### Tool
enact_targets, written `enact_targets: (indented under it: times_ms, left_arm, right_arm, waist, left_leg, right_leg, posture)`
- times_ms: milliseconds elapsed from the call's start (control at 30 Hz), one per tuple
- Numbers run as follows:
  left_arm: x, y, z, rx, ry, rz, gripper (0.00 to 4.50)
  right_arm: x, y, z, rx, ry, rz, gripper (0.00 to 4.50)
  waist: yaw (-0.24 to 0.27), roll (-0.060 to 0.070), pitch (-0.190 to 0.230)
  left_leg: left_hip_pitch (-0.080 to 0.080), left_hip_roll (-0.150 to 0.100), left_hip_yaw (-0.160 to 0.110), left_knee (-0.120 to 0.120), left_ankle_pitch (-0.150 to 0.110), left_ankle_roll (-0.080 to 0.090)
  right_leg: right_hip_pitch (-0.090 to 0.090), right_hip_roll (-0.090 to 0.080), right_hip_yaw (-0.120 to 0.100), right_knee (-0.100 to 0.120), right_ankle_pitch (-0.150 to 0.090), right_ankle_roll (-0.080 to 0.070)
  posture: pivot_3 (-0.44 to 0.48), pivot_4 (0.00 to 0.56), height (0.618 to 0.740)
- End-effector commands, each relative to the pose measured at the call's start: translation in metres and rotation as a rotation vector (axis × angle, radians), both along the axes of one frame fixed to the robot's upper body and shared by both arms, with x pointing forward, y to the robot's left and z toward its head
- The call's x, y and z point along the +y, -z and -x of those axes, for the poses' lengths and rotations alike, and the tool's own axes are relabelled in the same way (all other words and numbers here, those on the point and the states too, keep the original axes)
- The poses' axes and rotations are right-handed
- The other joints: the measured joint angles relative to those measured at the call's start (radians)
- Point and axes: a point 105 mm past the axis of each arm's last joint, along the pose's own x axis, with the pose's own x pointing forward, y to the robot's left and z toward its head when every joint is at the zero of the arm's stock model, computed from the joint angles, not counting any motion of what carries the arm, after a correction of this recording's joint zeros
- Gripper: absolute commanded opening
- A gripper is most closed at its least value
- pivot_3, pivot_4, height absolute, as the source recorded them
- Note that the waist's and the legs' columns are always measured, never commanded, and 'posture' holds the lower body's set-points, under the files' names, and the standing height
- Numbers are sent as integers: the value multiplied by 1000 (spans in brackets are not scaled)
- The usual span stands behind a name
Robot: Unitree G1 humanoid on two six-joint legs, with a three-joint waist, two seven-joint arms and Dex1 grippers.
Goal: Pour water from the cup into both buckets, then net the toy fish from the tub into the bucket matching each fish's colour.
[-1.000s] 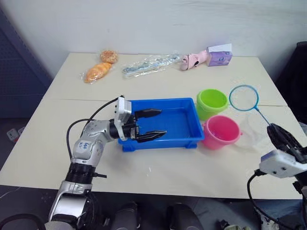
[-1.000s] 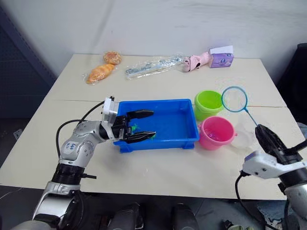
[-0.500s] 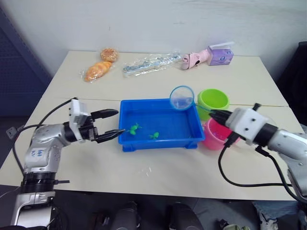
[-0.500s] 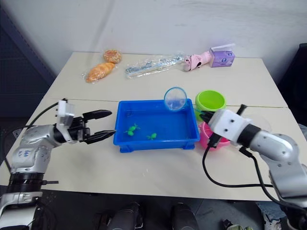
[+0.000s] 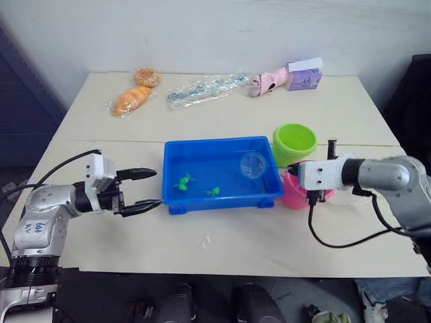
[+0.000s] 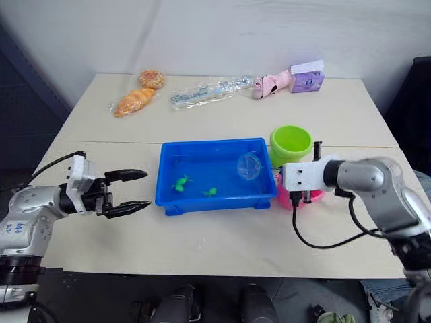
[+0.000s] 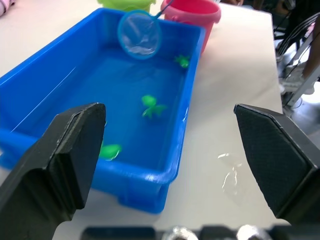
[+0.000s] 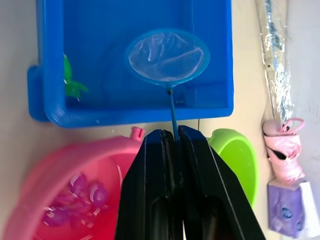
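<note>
The blue tub (image 5: 222, 200) sits mid-table with water and three green toy fish, among them one (image 5: 182, 182) and another (image 5: 213, 192). My right gripper (image 8: 175, 137) is shut on the net's thin handle, above the pink bucket (image 5: 291, 196). The net's hoop (image 5: 253, 163) hangs low inside the tub's right part, empty. Pink fish (image 8: 85, 192) lie in the pink bucket's water. The lime green bucket (image 5: 294, 142) stands behind it. My left gripper (image 5: 157, 187) is open just left of the tub, holding nothing. The cup is hidden.
Along the table's far edge lie two bread items (image 5: 128, 101), a clear plastic package (image 5: 202, 89), a pink toy (image 5: 266, 82) and a purple box (image 5: 304, 74). Water drops (image 7: 227, 175) spot the table in front of the tub.
My right arm swung the net in from the right and lowered it into the tub. My left gripper drew back out of the tub to its left side.
</note>
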Motion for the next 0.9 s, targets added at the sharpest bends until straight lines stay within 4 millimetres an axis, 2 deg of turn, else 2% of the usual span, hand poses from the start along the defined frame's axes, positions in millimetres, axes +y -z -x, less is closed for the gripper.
enact_targets:
  times_ms: [33, 167, 467, 633, 900]
  left_arm:
    - [-14, -5, 1, -11, 46, 8, 4428]
    - [-27, -4, -1, 0, 102, -6, 4428]
    - [-45, -20, -13, 2, 216, -12, 4428]
    - [-48, -25, -21, -29, 251, -36, 4428]
    - [-52, -24, -23, -42, 266, -29, 4428]
  right_arm:
    - [8, -10, 0, -29, -76, 129, 0]
    - [11, -14, 1, -22, -85, 202, 0]
    - [10, -30, -3, -54, -69, 396, 0]
    - [5, -25, 2, 23, -78, 498, 0]
    - [11, -14, 6, 91, -126, 626, 0]
  waist:
    - [1, 0, 0]
    - [7, 0, 0]
    - [6, 0, 0]
    - [7, 0, 0]
    - [11, 0, 0]
  left_leg:
    - [0, 0, 0, 0, 0, 0]
    - [-1, 0, 0, 0, 0, -1]
    - [-2, 0, 0, 2, 0, -1]
    - [-2, 0, 0, 3, 0, -1]
    - [-3, 0, 0, 5, 0, 0]
  right_leg:
    - [0, 0, 0, 0, 0, 0]
    - [0, 0, 0, 0, 0, 0]
    - [0, 0, -1, 0, 0, 0]
    - [-1, 1, 0, 1, 0, 0]
    - [0, 0, -1, 1, 0, 0]
  posture:
    - [0, 150, 740]
    - [0, 150, 740]
    - [0, 150, 740]
    - [0, 150, 740]
    - [0, 150, 740]
